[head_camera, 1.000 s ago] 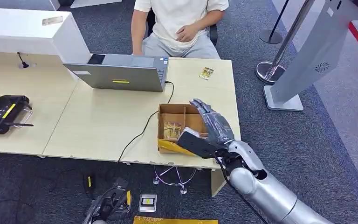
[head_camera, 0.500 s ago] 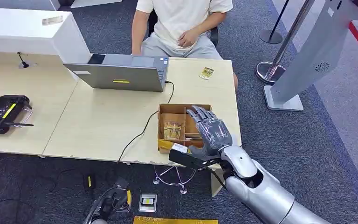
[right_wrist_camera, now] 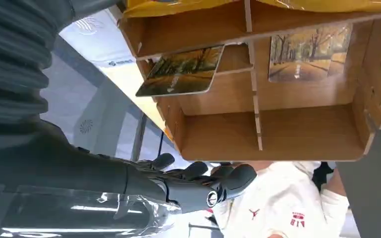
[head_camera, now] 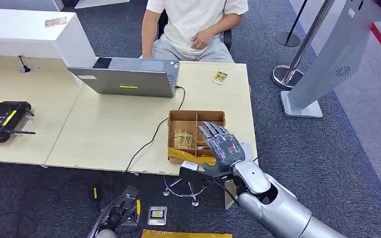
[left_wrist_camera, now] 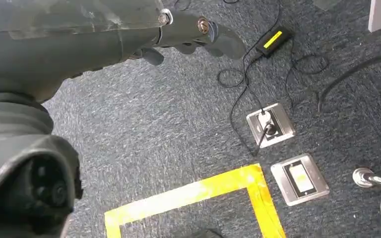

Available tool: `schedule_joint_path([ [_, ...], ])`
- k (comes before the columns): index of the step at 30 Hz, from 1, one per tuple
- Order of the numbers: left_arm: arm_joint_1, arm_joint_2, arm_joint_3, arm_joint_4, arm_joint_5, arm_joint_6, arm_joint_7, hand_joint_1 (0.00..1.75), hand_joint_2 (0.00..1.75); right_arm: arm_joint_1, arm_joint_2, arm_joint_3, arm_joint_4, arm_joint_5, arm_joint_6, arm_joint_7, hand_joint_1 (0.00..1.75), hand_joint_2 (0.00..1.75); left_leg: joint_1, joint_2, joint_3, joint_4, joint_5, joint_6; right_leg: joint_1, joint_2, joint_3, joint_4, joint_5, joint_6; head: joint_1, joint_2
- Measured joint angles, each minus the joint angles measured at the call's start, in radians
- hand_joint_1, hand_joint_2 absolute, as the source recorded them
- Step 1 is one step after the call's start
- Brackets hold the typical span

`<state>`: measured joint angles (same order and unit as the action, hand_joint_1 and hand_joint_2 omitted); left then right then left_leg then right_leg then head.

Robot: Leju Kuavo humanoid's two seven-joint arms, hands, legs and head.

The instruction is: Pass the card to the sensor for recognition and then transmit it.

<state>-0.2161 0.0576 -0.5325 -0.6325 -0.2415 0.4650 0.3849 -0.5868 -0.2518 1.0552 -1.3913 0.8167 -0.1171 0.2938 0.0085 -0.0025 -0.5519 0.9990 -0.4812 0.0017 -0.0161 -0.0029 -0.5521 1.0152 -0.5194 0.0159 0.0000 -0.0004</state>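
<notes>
The right hand [head_camera: 222,145] is hovering empty, fingers spread, over the wooden box [head_camera: 178,117]; reaching in, it risks snagging a divider and missing the propped card [right_wrist_camera: 181,72].

Right hand [head_camera: 222,147] over the wooden box [head_camera: 178,117] hides the right-side compartments in head view; whether the fingers touch anything there cannot be told. Card [right_wrist_camera: 181,71] in the wrist view leans on a divider, its edges all in view. Person [head_camera: 193,22] cut off at the top edge. Small packet [head_camera: 220,77] on the table: print too small to read.
</notes>
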Motion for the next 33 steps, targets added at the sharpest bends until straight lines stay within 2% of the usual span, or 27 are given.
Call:
schedule_joint_path([
  [20, -0.001, 0.0, 0.0, 0.0, 0.011, -0.005, 0.001, 0.0, 0.0, -0.003, -0.005, -0.01, 0.069, -0.021, -0.024, 0.007, 0.0, 1.75, 0.0, 0.0, 0.0, 0.0, 0.0, 0.0, 0.0, 0.0, 0.0, 0.0, 0.0, 0.0, 0.0, 0.0],
  [33, -0.001, 0.0, 0.0, 0.001, 0.034, 0.01, -0.003, 0.0, 0.0, -0.02, -0.004, -0.016, 0.137, -0.029, -0.073, -0.023, 0.0, 1.75, 0.0, 0.0, 0.0, 0.0, 0.0, 0.0, 0.0, 0.0, 0.0, 0.0, 0.0, 0.0, 0.0, 0.0],
])
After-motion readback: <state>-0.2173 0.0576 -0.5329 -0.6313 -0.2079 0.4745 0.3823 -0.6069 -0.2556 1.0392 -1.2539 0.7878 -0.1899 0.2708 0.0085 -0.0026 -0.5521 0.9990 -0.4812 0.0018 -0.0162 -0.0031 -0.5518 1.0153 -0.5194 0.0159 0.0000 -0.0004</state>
